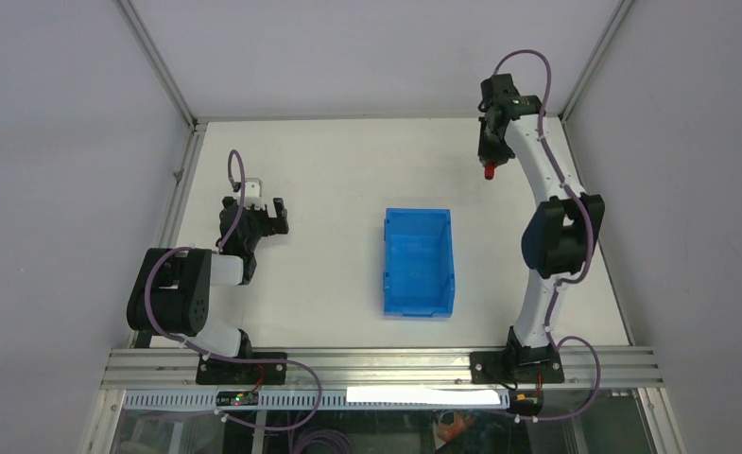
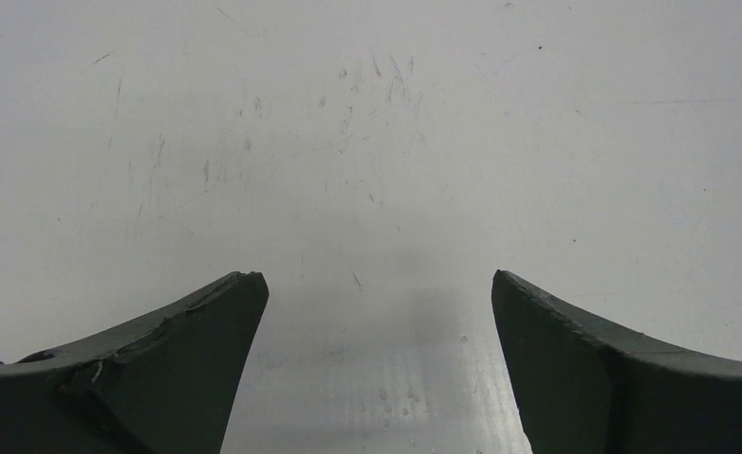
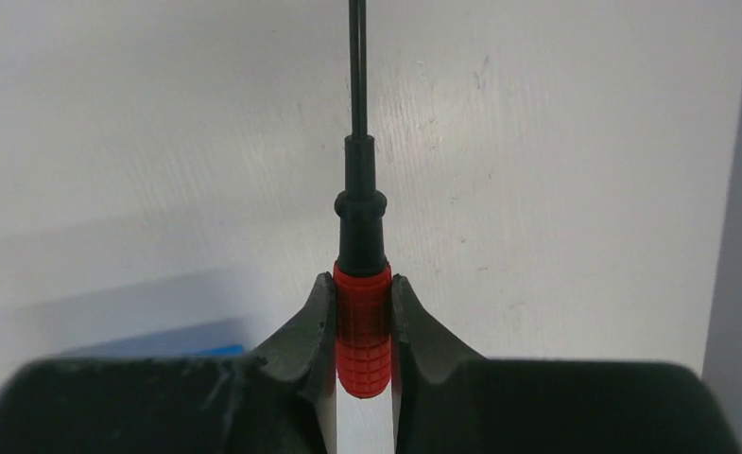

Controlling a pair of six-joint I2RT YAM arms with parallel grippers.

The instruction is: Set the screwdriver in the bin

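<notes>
We see the right gripper [image 3: 362,284] closed on the screwdriver [image 3: 361,336], its two fingers pressed against opposite sides of the ribbed red handle. In the right wrist view the black collar and the thin shaft run straight away from the fingers, while the rounded butt of the handle shows between them lower down. From above, the right arm [image 1: 554,236] stretches out to the far right part of the table [image 1: 319,180], and the red handle peeks out just below the black gripper there. The tool is lifted clear of the white surface. The bin [image 1: 388,270] sits near the middle of the table, open side up, with its long sides running away from the arm bases. It lies well apart from the screwdriver, to the left of it and nearer the bases. A strip of its blue shows at the lower left of the right wrist view, behind the gripper body. The left gripper [image 1: 267,210] hangs over the left part of the table, well away from the bin. Its fingers are spread wide, and in its own wrist view only the scuffed white tabletop lies between them.
</notes>
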